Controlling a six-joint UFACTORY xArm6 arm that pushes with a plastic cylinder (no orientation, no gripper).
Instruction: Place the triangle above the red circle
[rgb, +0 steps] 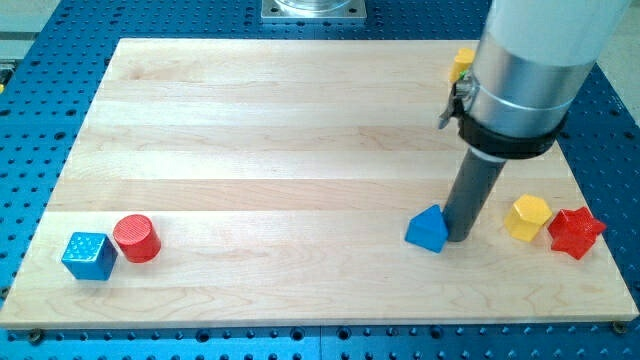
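Observation:
A blue triangle block (427, 229) lies on the wooden board at the view's lower right of centre. A red circle block (136, 238) stands at the view's lower left. My tip (460, 238) rests on the board right against the triangle's right side. The rod rises from there into the large silver arm body at the view's top right. The triangle is far to the right of the red circle.
A blue cube (89, 256) sits just left of the red circle. A yellow hexagon (527, 217) and a red star (575, 232) lie right of my tip. A yellow block (462, 64) shows partly behind the arm at the top right. The board's edge (320, 322) runs along the bottom.

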